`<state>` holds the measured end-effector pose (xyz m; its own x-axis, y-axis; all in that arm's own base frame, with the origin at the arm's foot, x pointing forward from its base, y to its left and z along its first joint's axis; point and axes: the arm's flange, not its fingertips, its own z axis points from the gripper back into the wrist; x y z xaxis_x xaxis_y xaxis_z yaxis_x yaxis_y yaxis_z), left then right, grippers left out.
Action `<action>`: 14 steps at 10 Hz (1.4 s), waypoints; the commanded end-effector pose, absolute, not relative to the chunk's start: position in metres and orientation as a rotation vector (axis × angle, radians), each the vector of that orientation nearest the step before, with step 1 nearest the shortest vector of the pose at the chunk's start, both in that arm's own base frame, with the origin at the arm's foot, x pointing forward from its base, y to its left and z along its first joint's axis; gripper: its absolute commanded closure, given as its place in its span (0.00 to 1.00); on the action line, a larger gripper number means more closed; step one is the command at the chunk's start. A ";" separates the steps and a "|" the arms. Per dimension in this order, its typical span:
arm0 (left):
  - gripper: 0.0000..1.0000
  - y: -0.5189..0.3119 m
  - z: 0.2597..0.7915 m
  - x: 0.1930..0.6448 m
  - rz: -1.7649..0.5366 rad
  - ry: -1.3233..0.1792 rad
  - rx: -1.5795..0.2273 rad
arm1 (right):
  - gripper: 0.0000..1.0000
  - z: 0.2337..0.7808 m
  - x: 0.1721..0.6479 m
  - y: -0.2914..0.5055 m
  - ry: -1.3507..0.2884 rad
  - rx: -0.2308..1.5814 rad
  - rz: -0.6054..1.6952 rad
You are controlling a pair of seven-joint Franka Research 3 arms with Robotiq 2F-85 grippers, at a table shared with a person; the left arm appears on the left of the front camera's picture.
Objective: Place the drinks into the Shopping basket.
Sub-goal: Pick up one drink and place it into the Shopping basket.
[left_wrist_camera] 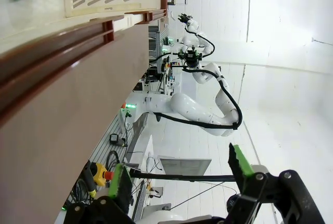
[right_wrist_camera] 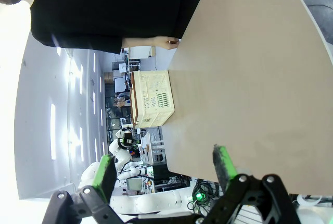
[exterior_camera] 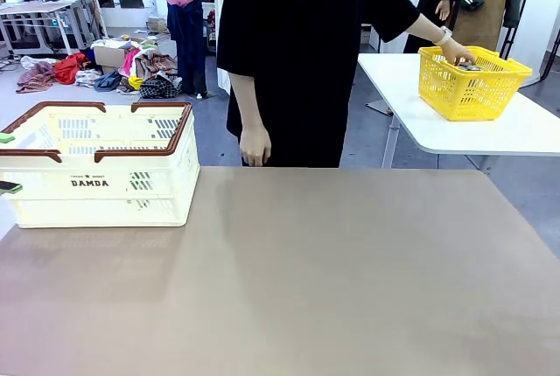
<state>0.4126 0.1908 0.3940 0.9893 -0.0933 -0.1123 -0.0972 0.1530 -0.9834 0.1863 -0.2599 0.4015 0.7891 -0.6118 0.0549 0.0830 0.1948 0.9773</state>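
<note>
Likely the fetching step: left gripper (left_wrist_camera: 178, 164) and right gripper (right_wrist_camera: 164, 160) hold fingers spread and empty while the person's hand (exterior_camera: 455, 51) reaches into the far-right yellow basket (exterior_camera: 472, 92), so a drink must probably reach the bench (exterior_camera: 332, 288) next.

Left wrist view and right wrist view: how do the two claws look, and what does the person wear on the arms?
Both the left claw and the right claw have black, jointed fingers with bright green pads. The person's black top has elbow-length sleeves; a pale wristband sits on one wrist.
</note>
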 end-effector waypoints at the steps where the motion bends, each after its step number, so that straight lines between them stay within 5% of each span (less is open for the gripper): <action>1: 0.00 0.189 0.396 0.407 -0.001 0.163 -1.421 | 0.00 0.404 0.188 -0.260 -0.513 1.302 -0.507; 14: 0.00 0.189 0.396 0.407 -0.001 0.163 -1.421 | 0.00 0.404 0.188 -0.260 -0.513 1.302 -0.507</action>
